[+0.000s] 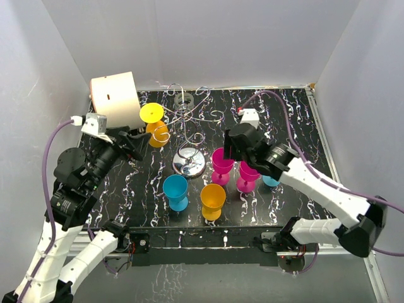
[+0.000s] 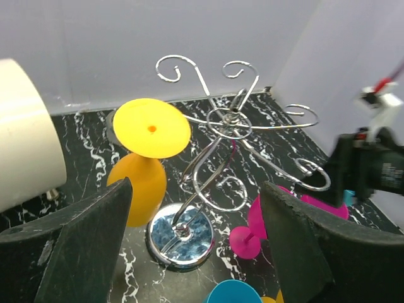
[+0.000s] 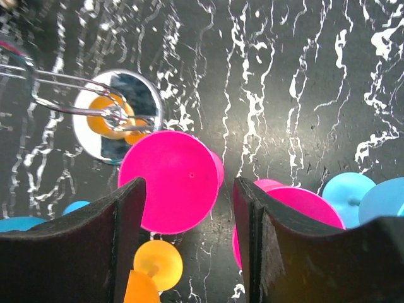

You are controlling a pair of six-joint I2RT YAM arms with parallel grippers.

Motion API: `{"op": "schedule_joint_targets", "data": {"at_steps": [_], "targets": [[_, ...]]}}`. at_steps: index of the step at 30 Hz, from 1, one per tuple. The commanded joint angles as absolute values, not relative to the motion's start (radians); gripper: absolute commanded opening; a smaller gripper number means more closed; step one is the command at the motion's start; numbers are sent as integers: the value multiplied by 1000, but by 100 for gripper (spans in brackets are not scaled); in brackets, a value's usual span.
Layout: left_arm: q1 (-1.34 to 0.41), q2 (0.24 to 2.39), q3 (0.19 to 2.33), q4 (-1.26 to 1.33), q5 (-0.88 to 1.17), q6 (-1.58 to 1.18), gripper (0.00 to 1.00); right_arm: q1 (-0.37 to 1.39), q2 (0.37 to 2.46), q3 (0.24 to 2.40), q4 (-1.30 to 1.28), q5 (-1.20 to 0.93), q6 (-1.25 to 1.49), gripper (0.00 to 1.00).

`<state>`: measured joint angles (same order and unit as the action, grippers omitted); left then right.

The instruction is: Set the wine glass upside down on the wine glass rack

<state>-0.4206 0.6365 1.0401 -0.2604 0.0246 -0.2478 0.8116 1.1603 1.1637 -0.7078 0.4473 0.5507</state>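
The wine glass rack (image 1: 189, 120) of silver wire stands mid-table on a chrome base (image 1: 189, 163). It also shows in the left wrist view (image 2: 221, 120). A yellow wine glass (image 1: 153, 126) hangs upside down on its left arm, foot up (image 2: 151, 128). My left gripper (image 1: 136, 144) is open and empty just left of that glass (image 2: 196, 252). My right gripper (image 1: 230, 146) is open and empty above a pink wine glass (image 1: 221, 164). In the right wrist view, that glass (image 3: 173, 180) lies just beyond the open fingers of the gripper (image 3: 189, 243).
A second pink glass (image 1: 247, 175), a blue glass (image 1: 175, 191) and an orange glass (image 1: 213, 201) stand in front of the rack. Another blue glass (image 3: 353, 196) sits behind my right arm. A cream cylinder (image 1: 115, 98) lies at the back left. White walls close in the table.
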Motion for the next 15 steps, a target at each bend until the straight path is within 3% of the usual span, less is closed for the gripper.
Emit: {"op": "schedule_joint_targets", "data": {"at_steps": [1, 6, 15], "targets": [[-416, 612, 1029, -215, 116, -211, 81, 816, 1269, 1251, -766, 489, 556, 52], [-416, 593, 1018, -182, 144, -245, 81, 813, 1342, 1280, -752, 576, 612, 42], [-416, 583, 1023, -163, 160, -244, 81, 809, 1397, 1279, -799, 566, 628, 32]]}}
